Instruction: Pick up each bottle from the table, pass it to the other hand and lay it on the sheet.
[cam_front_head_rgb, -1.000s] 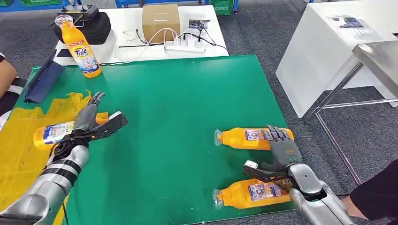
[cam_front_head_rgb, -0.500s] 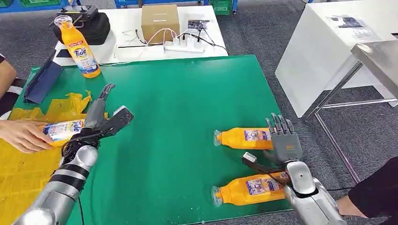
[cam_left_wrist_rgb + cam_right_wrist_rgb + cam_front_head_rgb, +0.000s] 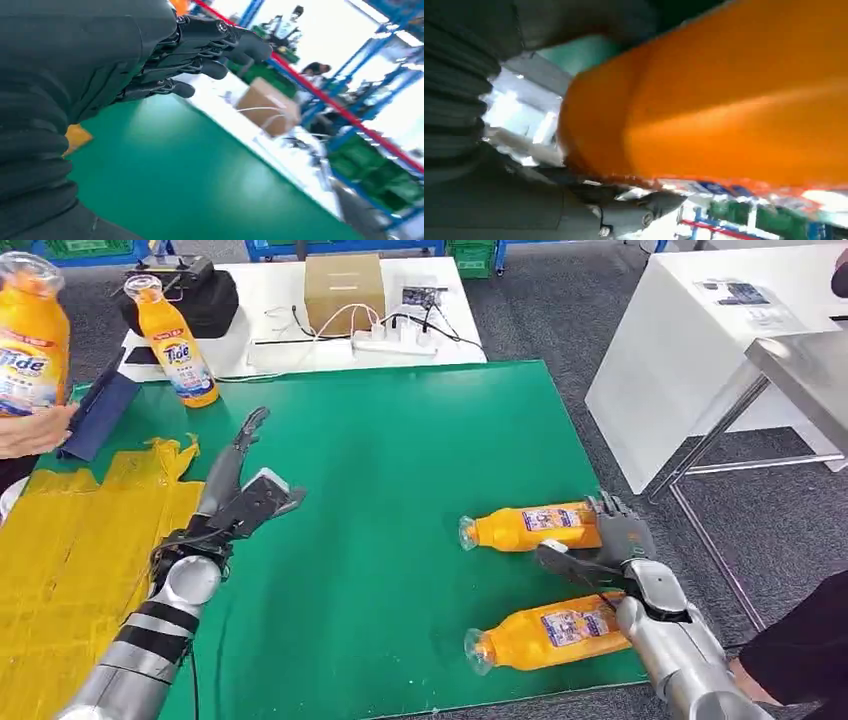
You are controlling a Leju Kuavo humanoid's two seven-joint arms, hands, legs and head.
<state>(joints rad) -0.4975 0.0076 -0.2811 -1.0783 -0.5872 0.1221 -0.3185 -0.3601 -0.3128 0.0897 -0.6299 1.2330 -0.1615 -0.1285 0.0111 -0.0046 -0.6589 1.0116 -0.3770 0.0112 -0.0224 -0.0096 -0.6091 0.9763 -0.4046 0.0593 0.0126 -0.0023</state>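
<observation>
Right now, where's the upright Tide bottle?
In the head view the upright bottle stands at the far left edge of the green mat, beside the black case.

Two orange bottles lying on their sides on green table, farther bottle point(image 3: 532, 527) and nearer bottle point(image 3: 553, 633), clear caps leftward; crumpled yellow sheet point(image 3: 70, 550) spread at table's left.

- Green table point(image 3: 400, 460): takes up the frame's centre.
- Yellow sheet point(image 3: 60, 560): spread flat at lower left, wrinkled along its upper edge.
- Two orange bottles on their sides at lower right: upper bottle point(image 3: 525, 528), lower bottle point(image 3: 550, 633), caps facing left.
- Upright orange bottle point(image 3: 180, 345): upper left corner.
- Dark blue folder-like item point(image 3: 95, 412): far left edge.
</observation>
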